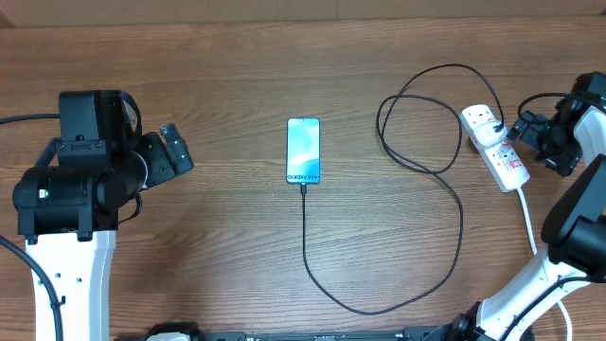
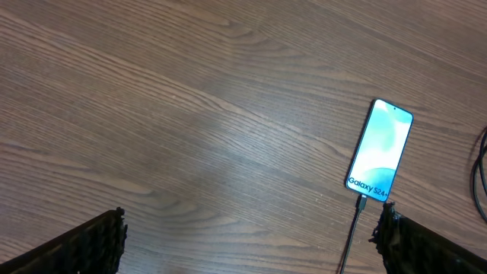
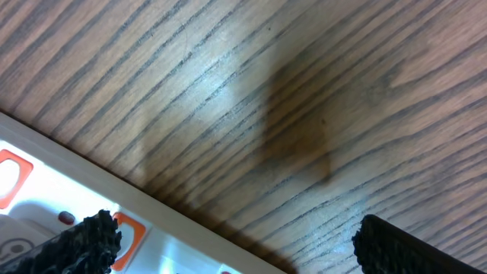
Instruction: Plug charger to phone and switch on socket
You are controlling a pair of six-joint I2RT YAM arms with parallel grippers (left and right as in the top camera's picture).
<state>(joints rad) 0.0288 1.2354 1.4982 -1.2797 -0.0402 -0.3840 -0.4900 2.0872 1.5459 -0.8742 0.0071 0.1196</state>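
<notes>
The phone (image 1: 303,150) lies flat mid-table with its blue-teal screen lit; it also shows in the left wrist view as the phone (image 2: 380,146). The charger cable (image 1: 305,237) meets the phone's near end with its tip (image 2: 362,202) at the port, then loops right and back to the socket (image 1: 494,147). Its white plug (image 1: 493,126) sits in that white strip. My left gripper (image 1: 180,150) is open, left of the phone and holding nothing. My right gripper (image 1: 530,140) is open just right of the socket. One right finger (image 3: 84,242) hangs over the socket's (image 3: 46,205) edge by a red-marked switch (image 3: 125,232).
The socket's thick white cord (image 1: 526,218) runs toward the near edge beside the right arm's base (image 1: 530,294). The black cable makes a wide loop (image 1: 417,104) left of the socket. Bare wooden table (image 2: 190,129) lies under the left gripper (image 2: 251,243).
</notes>
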